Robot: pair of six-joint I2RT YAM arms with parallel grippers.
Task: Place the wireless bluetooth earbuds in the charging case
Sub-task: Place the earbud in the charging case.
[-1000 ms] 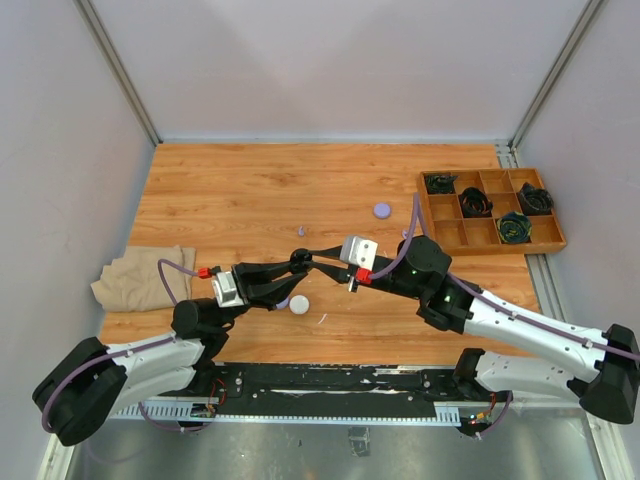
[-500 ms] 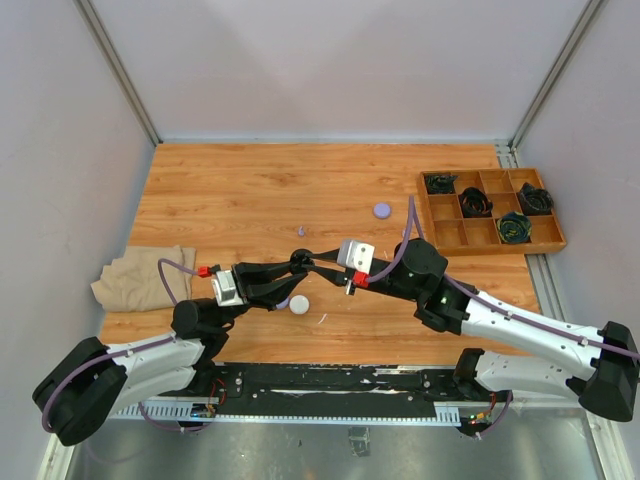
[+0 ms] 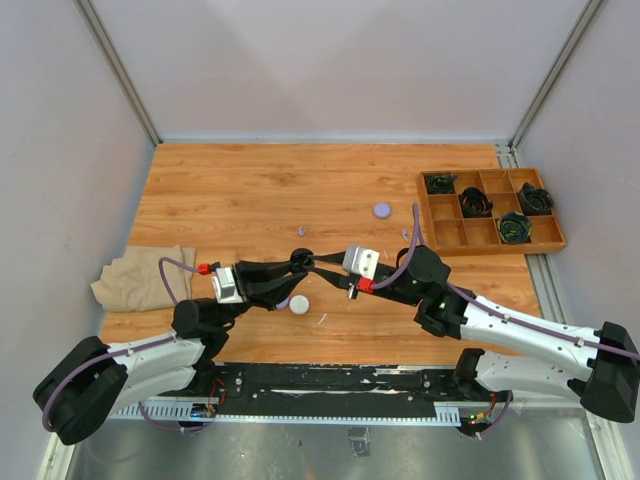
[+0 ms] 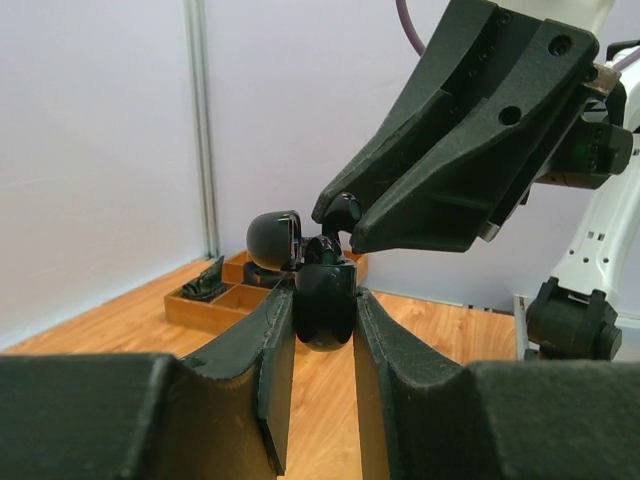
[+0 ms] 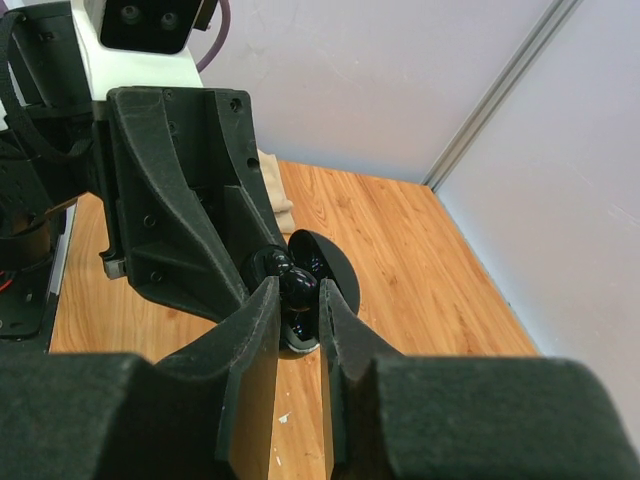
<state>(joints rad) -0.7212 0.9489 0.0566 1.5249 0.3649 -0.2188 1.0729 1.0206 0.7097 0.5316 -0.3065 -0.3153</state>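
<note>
Presently my left tool [image 4: 322, 318] is clamped on the black charging case [image 4: 323, 288], held lid-open above the counter [image 3: 240, 190], and my right tool [image 5: 296, 297] pinches a black earbud [image 5: 297, 283] at the case's mouth. Earbud lies just above the well; contact cannot be told. I judge the next move the right tool's opening to release the earbud.

fingers [image 4: 272, 372]: matte black, wedge-shaped | behind fingers: silver wrist blocks [image 3: 360, 261], red tabs [image 3: 204, 269] | farther back: white shells [image 3: 520, 325], black joints [image 3: 428, 272], lavender cables [image 3: 416, 228]
</note>
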